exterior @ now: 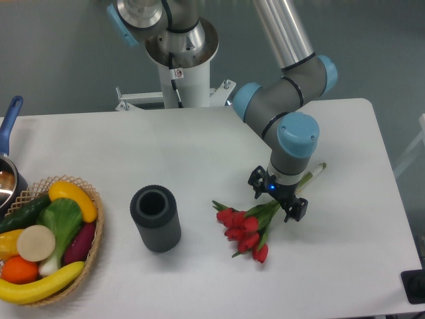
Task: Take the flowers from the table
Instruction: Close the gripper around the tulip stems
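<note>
My claw [277, 198] straddles the flowers [249, 228] open; the dark cylinder [156, 218] stands well left, the worktop [345, 252] edge right.

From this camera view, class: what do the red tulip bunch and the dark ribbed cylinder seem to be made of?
The red tulip bunch looks artificial, probably plastic or fabric: uniform colour, stiff stems. The dark ribbed cylinder looks like matte rubber or plastic: dull grey, fine ridges, no shine.

One flower bunch [249, 226], maybe six buds; one cylinder [155, 217]; one basket [93, 249].
</note>
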`<state>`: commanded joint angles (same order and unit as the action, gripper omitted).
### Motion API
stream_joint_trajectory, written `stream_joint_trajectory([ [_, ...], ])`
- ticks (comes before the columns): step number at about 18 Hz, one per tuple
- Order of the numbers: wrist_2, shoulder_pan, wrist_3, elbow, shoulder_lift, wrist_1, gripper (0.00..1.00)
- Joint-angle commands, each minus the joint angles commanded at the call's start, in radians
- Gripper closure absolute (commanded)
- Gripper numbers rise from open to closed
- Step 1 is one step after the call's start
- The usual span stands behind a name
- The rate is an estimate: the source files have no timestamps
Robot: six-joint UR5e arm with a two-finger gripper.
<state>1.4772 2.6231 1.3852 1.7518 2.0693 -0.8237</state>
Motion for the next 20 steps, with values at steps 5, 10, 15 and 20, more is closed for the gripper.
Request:
stream_joint_trajectory([
  [5,0.000,-0.002,0.002,0.008,0.003,0.000,0.00],
  [10,0.002,-0.002,0.008,0.015,0.003,-0.002,0.01],
  [15,0.002,-0.002,0.002,0.014,0.002,0.000,0.26],
  [20,0.002,-0.002,0.002,0.006,0.000,-0.002,0.49],
])
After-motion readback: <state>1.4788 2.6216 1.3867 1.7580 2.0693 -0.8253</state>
